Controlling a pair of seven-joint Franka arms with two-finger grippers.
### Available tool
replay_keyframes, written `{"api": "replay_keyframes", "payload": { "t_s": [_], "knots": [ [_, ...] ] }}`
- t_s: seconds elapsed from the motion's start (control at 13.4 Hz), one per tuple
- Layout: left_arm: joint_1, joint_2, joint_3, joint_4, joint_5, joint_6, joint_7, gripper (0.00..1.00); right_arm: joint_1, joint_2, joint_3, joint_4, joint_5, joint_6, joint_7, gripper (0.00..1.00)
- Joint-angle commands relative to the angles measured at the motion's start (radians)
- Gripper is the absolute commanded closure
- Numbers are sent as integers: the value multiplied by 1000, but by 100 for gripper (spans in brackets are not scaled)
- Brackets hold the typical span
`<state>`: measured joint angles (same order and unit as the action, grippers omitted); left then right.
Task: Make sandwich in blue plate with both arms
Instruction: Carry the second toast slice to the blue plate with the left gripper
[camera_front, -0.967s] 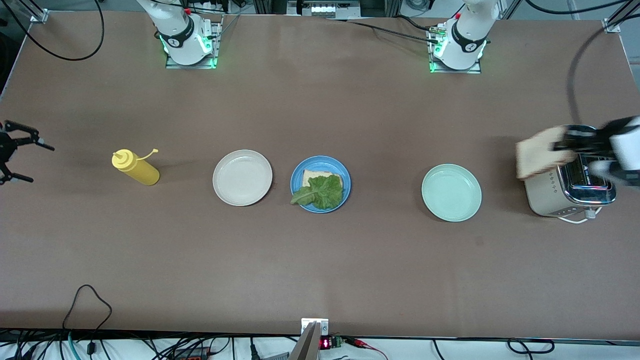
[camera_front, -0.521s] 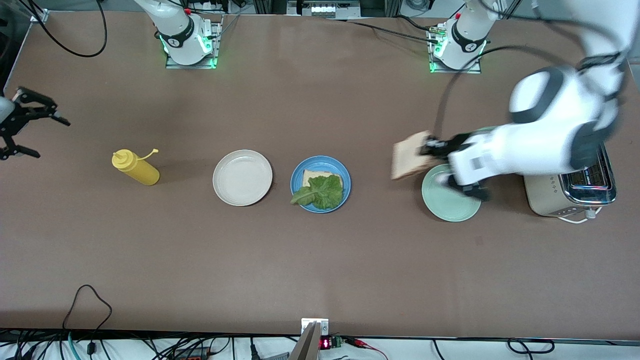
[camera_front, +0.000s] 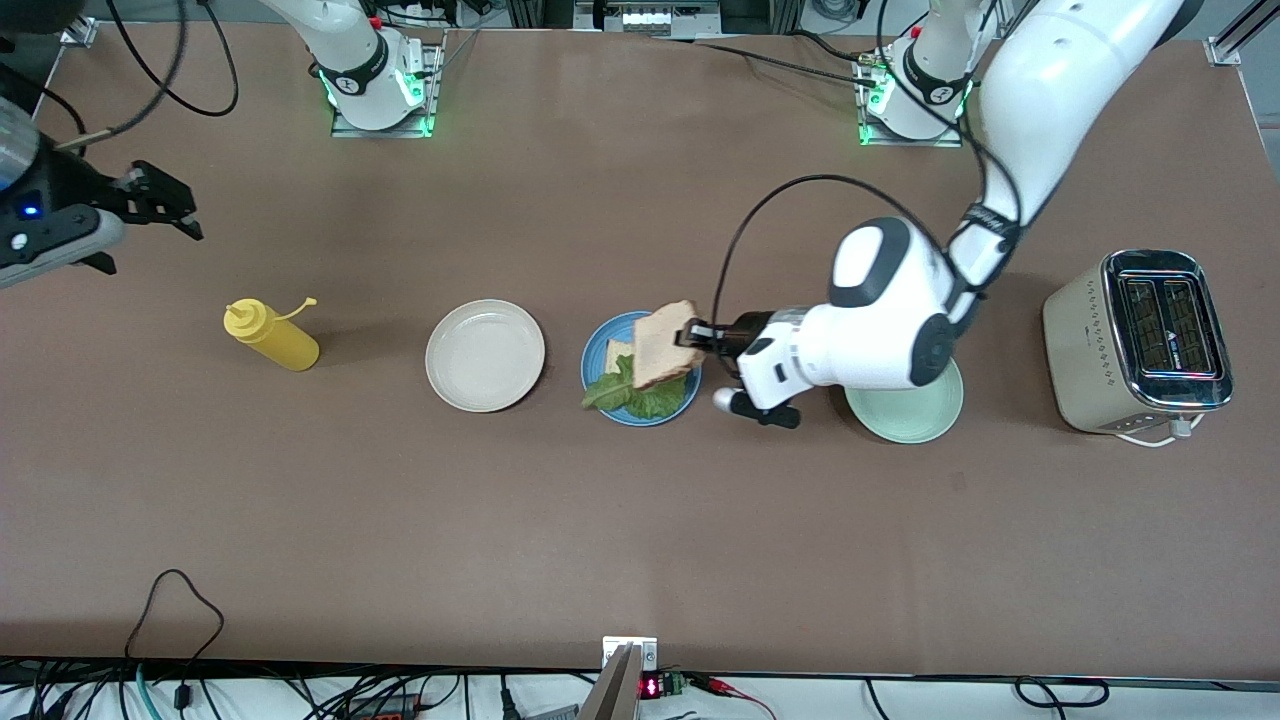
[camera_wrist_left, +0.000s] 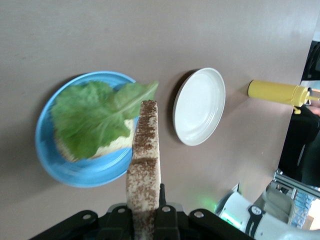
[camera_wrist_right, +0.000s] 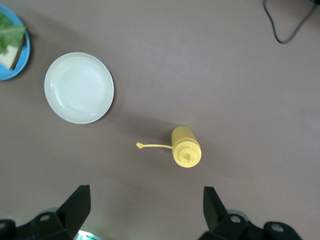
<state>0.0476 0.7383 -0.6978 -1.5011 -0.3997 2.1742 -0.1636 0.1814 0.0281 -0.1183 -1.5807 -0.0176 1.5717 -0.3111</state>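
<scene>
The blue plate (camera_front: 596, 352) holds a toast slice (camera_front: 618, 352) with a green lettuce leaf (camera_front: 645, 398) on it. My left gripper (camera_front: 695, 336) is shut on a second toast slice (camera_front: 663, 345) and holds it on edge over the plate, above the lettuce. In the left wrist view the held toast (camera_wrist_left: 145, 160) stands between the jaws of the left gripper (camera_wrist_left: 146, 212), over the plate (camera_wrist_left: 80, 175) and lettuce (camera_wrist_left: 95, 117). My right gripper (camera_front: 165, 200) is open and empty over the table at the right arm's end; the right wrist view shows the yellow squeeze bottle just ahead of its jaws.
A cream-white plate (camera_front: 485, 355) lies beside the blue plate toward the right arm's end, then a yellow squeeze bottle (camera_front: 272, 338). A mint-green plate (camera_front: 915, 415) lies under the left arm's wrist. A silver toaster (camera_front: 1140, 340) stands at the left arm's end.
My left arm carried the toast slice from the toaster, past the mint-green plate, to over the blue plate. My right gripper moved toward the bases and a little inward.
</scene>
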Motion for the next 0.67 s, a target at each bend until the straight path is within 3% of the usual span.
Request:
{"api": "replay_keyframes", "payload": {
  "t_s": [0.0,0.6],
  "knots": [
    [-41,68,-3,22,-22,99,4,99,21,-10,-18,11,-33,-33,116,0],
    [-71,148,9,10,-19,165,7,94,-2,32,-23,8,-2,4,171,0]
  ]
}}
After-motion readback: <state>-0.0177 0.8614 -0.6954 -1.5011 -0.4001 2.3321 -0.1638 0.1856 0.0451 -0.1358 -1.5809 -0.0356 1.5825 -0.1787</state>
